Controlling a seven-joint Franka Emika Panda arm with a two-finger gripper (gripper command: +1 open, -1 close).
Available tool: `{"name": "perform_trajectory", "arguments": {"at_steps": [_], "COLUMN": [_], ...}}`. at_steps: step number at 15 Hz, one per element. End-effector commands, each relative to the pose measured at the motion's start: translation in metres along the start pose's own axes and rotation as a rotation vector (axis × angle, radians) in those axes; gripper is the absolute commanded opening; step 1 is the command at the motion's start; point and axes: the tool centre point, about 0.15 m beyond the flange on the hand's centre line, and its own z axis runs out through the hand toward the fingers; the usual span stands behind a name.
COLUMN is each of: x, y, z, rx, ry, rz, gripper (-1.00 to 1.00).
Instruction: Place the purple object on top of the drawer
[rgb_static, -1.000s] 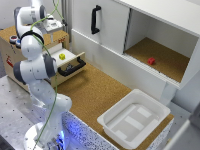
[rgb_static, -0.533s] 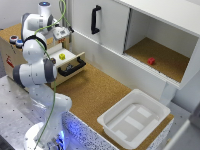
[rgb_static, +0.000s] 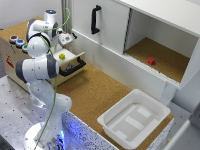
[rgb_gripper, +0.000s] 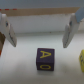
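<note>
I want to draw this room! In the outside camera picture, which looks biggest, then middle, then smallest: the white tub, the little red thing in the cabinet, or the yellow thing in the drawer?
1. White tub, by far.
2. Yellow thing and red thing: both tiny, too alike to rank.

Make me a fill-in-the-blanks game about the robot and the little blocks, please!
1. The purple cube with yellow letters lies below the gripper's two open ____.
2. The pale wooden drawer with the black bar handle is pulled ____.
3. The small object inside the big white cabinet is coloured ____.
4. The white plastic bin on the cork table holds ____.

Missing words: fingers; open; red; nothing
</note>
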Motion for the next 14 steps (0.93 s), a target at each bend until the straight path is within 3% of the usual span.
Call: {"name": "perform_trajectory", "arguments": {"at_steps": [1,7,8,14], "x": [-0.001,-0.006,-0.005,-0.008], "y": [0.002,0.007,0.008,0.007], "z": [0.043,0.057,0.057,0.056], "rx": [-0.007,0.000,-0.006,-0.012], "ry": [0.039,-0.007,-0.010,-0.030], "rz": [-0.015,-0.027,-0.027,-0.031], "gripper": [1.00,1.00,-1.00,-1.00]}}
